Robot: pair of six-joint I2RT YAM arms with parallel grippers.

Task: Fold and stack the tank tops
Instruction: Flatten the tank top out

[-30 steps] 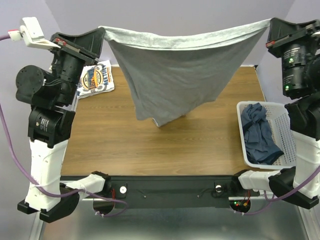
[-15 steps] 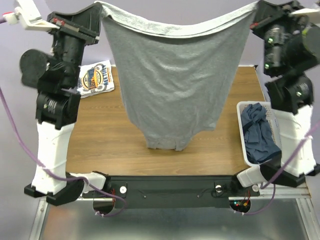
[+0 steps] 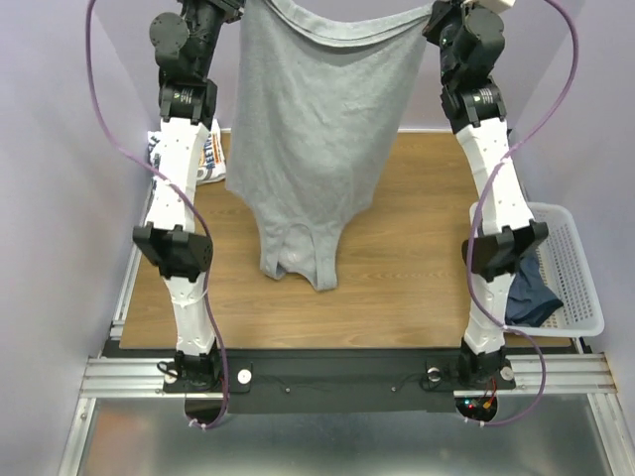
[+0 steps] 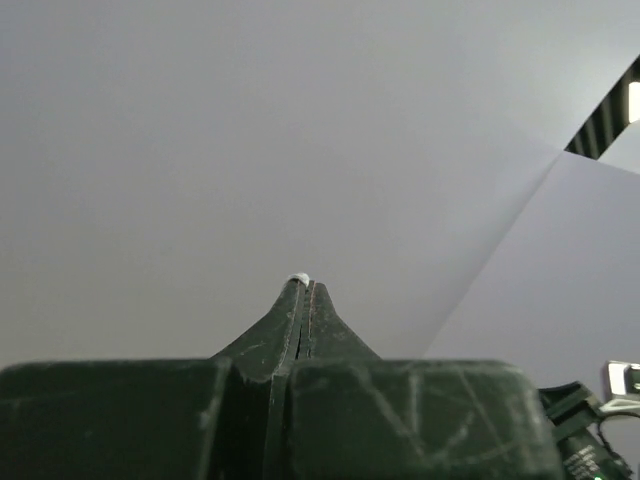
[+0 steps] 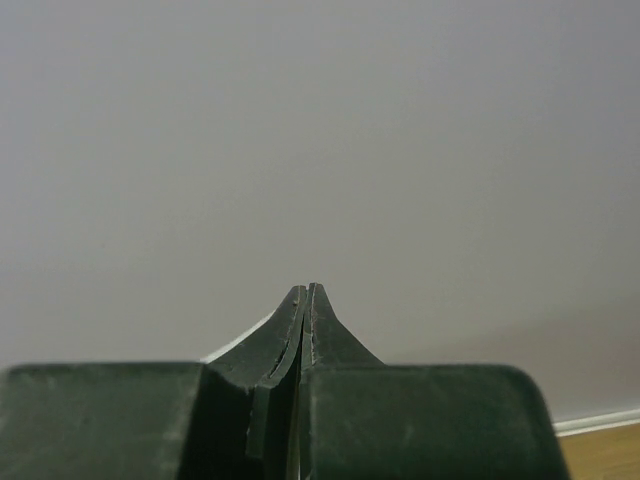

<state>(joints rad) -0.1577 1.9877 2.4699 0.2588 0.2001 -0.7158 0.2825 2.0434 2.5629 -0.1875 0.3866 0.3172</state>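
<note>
Left end effector (image 4: 303,285) is squeezed shut in the left wrist view. A tiny bit of pale cloth pokes out at its tip. Behind it is only plain wall.

In the right wrist view, the right end effector (image 5: 305,291) is squeezed shut too. A thin pale strip peeks out beside its fingers, most likely cloth.

From above, both arms reach up high. Between them hangs the light grey soft cloth tank top (image 3: 317,129), each end effector pinching one top corner. Its low end, with the straps, hangs down close to the brown wooden desk (image 3: 407,248). I cannot tell if it touches.

This top looks light, soft and floppy. It will sag and bunch up, not stay stiff. The corners are good spots to hold it, so it spreads flat.

I count one grey top, and one white tank top with a round blue-and-orange picture (image 3: 214,161) lying on the desk behind the left arm. Dark blue tank tops (image 3: 531,293) sit bunched in one white plastic mesh basket (image 3: 575,288). I cannot count those.
</note>
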